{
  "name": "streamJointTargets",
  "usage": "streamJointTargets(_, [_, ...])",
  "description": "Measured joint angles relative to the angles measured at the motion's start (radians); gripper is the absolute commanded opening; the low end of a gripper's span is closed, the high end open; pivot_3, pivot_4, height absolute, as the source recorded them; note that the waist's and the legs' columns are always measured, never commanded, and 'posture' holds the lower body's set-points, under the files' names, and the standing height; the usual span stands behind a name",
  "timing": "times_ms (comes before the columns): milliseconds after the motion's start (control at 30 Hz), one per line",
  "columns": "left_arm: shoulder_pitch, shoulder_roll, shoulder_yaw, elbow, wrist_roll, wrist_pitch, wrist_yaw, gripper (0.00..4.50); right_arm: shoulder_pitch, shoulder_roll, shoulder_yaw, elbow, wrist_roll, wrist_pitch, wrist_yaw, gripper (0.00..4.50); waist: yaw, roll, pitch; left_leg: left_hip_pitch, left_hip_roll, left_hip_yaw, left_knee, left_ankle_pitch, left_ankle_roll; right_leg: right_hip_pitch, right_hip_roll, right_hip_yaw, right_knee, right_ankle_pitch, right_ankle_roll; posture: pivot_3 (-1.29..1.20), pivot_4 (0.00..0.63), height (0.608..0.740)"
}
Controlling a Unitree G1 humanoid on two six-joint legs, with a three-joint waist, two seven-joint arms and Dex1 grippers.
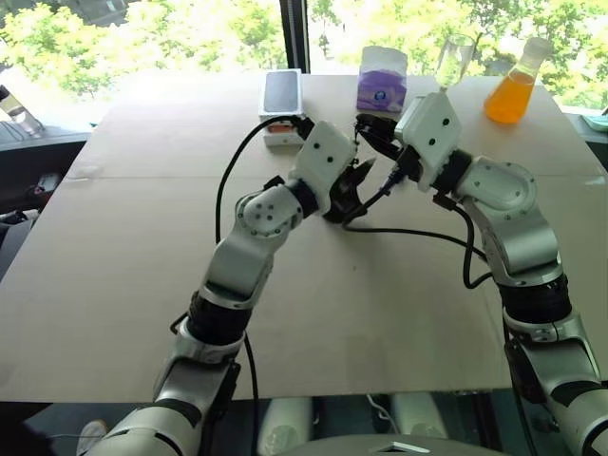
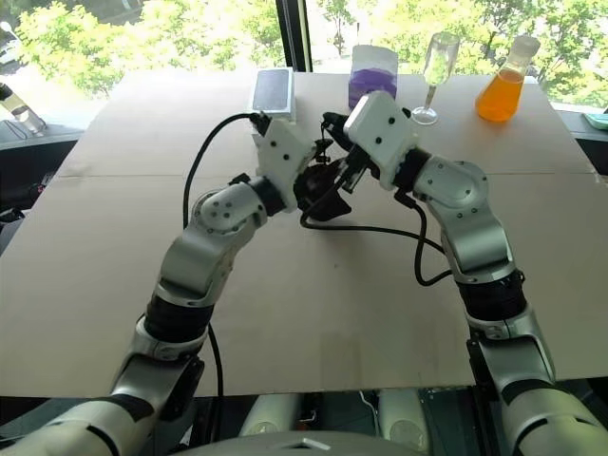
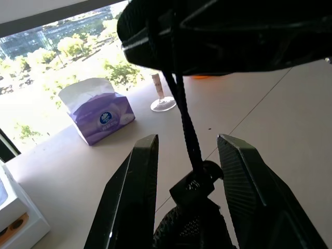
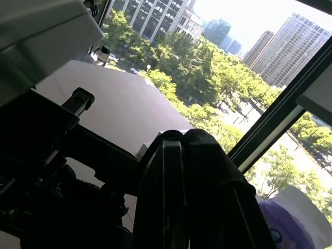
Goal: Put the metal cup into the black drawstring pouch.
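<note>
While both arms meet above the middle of the surface (image 1: pixel 114 285), the black drawstring pouch (image 2: pixel 318 190) hangs bunched between them, off the surface; left end effector (image 3: pixel 187 155) has its fingers parted with the cord (image 3: pixel 188 129) and its toggle running up between them, not visibly pinched; right end effector (image 4: pixel 192 171) is fully closed, fingers pressed together, apparently pinching the cord's end, though the dark clutter makes it hard to confirm; metal cup can't be picked out, possibly already inside the pouch, can't tell.

Step in hand, my read: working the drawstring at the mouth, either holding it open or cinching it.

Next move calls for the left fingers to close squarely on the cord near the toggle while the right keeps the cord's end anchored, then a pull apart; risk is the cord slipping out sideways.

Tissue box (image 1: pixel 382 81), stemmed glass (image 2: pixel 429 76), orange flask (image 1: pixel 513 90) and white box (image 1: pixel 282 104) sit well apart at the far edge.
</note>
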Motion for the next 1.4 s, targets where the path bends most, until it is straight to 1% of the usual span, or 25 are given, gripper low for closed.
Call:
streamJointTargets(333, [0.006,-0.001,0.000,-0.008,0.005,0.001,-0.003,1.83,0.000,0.000,0.000,0.002,0.000,-0.005,0.000,0.00,0.001,0.000,0.000,0.000,0.000,0.000,0.000,0.000,0.000,0.000,0.000,0.000,0.000,0.000,0.000,0.00,0.150,0.740])
streamJointTargets(367, [0.006,-0.002,0.000,-0.008,0.005,0.001,-0.004,1.29,0.000,0.000,0.000,0.002,0.000,-0.005,0.000,0.00,0.001,0.000,0.000,0.000,0.000,0.000,0.000,0.000,0.000,0.000,0.000,0.000,0.000,0.000,0.000,0.00,0.150,0.740])
streamJointTargets(400, [0.006,-0.002,0.000,-0.008,0.005,0.001,-0.004,1.05,0.000,0.000,0.000,0.002,0.000,-0.005,0.000,0.00,0.001,0.000,0.000,0.000,0.000,0.000,0.000,0.000,0.000,0.000,0.000,0.000,0.000,0.000,0.000,0.00,0.150,0.740])
streamJointTargets(433, [0.006,-0.003,0.000,-0.009,0.004,0.002,-0.005,0.55,0.000,0.000,0.000,0.002,0.000,-0.005,0.000,0.00,0.001,0.000,0.000,0.000,0.000,0.000,0.000,0.000,0.000,0.000,0.000,0.000,0.000,0.000,0.000,0.00,0.150,0.740])
streamJointTargets(467, [0.006,-0.003,0.000,-0.010,0.004,0.002,-0.005,0.19,0.000,0.000,0.000,0.002,0.000,-0.005,0.000,0.00,0.001,0.000,0.000,0.000,0.000,0.000,0.000,0.000,0.000,0.000,0.000,0.000,0.000,0.000,0.000,0.00,0.150,0.740])
streamJointTargets(500, [0.006,-0.003,0.001,-0.011,0.004,0.002,-0.005,0.04,0.000,-0.001,0.000,0.002,0.000,-0.005,0.000,0.00,0.001,0.000,0.000,0.000,0.000,0.000,0.000,0.000,0.000,0.000,0.000,0.000,0.000,0.000,0.000,0.00,0.150,0.740])
streamJointTargets(667, [0.007,-0.001,0.001,-0.021,0.005,0.002,-0.006,0.04,0.000,-0.009,-0.001,0.007,-0.002,-0.009,-0.002,0.00,0.001,0.000,0.000,0.000,0.000,0.000,0.000,0.000,0.000,0.000,0.000,0.000,0.000,0.000,0.000,0.00,0.150,0.740])
streamJointTargets(933, [0.048,0.028,-0.010,-0.052,0.021,0.005,-0.006,0.04,0.000,-0.015,-0.022,0.099,-0.007,0.000,-0.046,0.00,0.000,0.000,0.000,0.000,0.000,0.000,0.000,0.000,0.000,0.000,0.000,0.000,0.000,0.000,0.000,0.00,0.150,0.740])
streamJointTargets(1033, [0.063,0.038,-0.026,-0.081,0.034,0.015,-0.005,0.04,-0.004,0.021,-0.035,0.136,0.017,0.032,-0.074,0.00,-0.001,0.000,0.000,0.000,0.000,0.000,0.000,0.000,0.000,0.000,0.000,0.000,0.000,0.000,0.000,0.00,0.150,0.740])
streamJointTargets(1100, [0.112,0.062,-0.040,-0.112,0.046,0.045,-0.006,0.04,-0.020,0.048,-0.095,0.192,0.057,0.080,-0.136,0.00,-0.003,0.000,0.000,0.000,0.000,0.000,0.000,0.000,0.000,0.000,0.000,0.001,0.001,0.000,0.000,0.00,0.150,0.740])
streamJointTargets(1167, [0.134,0.075,-0.050,-0.128,0.056,0.054,-0.006,0.04,-0.028,0.059,-0.113,0.214,0.079,0.104,-0.153,0.00,-0.003,0.000,0.000,0.000,0.000,0.000,0.000,0.000,0.000,0.000,0.000,0.000,0.001,0.000,0.000,0.00,0.150,0.740])
streamJointTargets(1300, [0.164,0.095,-0.066,-0.168,0.072,0.093,-0.004,0.04,-0.036,0.077,-0.113,0.287,0.126,0.142,-0.185,0.00,-0.003,0.000,0.000,0.000,0.000,0.000,0.000,0.000,0.000,0.000,0.000,0.001,0.001,0.000,0.000,0.00,0.150,0.740])
streamJointTargets(1400, [0.167,0.100,-0.066,-0.171,0.073,0.107,-0.004,0.04,-0.036,0.077,-0.113,0.296,0.144,0.145,-0.191,0.00,-0.003,0.000,0.000,0.000,0.000,0.000,0.000,0.000,0.000,0.000,0.000,0.001,0.001,0.000,0.000,0.00,0.150,0.740])
